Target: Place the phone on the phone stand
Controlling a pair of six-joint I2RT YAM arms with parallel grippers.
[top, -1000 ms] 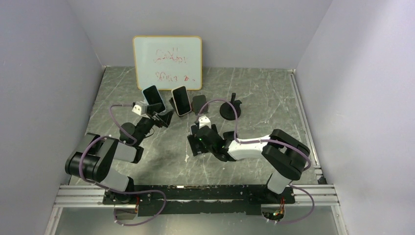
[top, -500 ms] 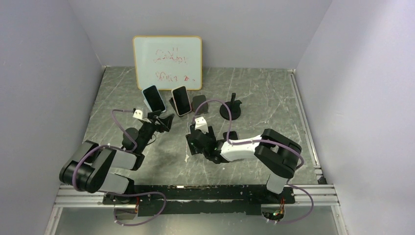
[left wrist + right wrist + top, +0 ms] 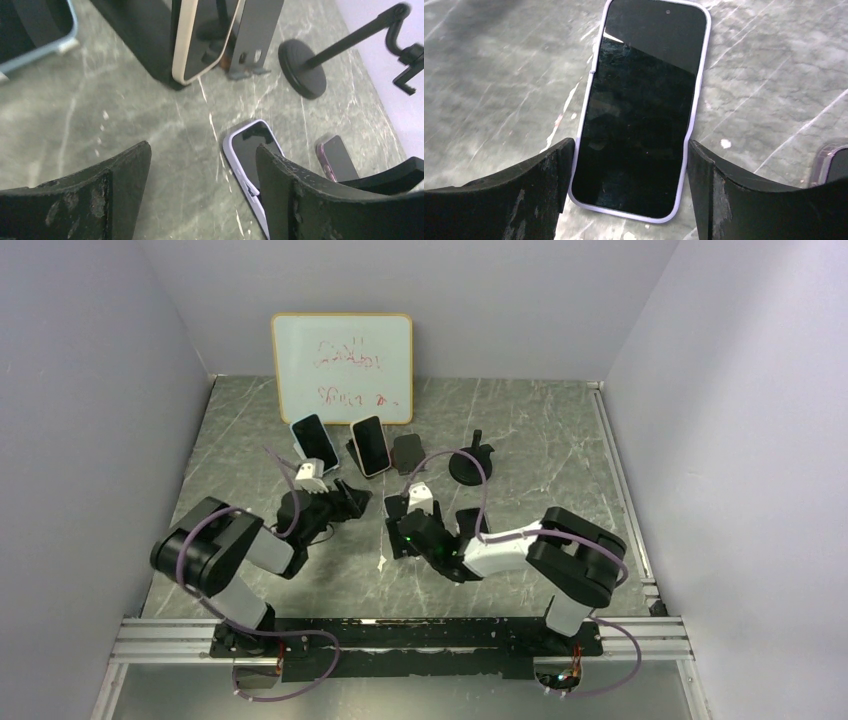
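Left claw pulled back, spread empty, right claw wide astride flat phone

Soft, even light from overhead, with faint diffuse shadows on the bench at 7 o'clock in the top view. The phone screen carries a pale glare streak at 11 o'clock. The left wrist view's wall looks washed out at 3 o'clock.

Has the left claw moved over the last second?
Yes. The left claw has backed away from the blue-cased phone, shifting toward the near edge and rightward.
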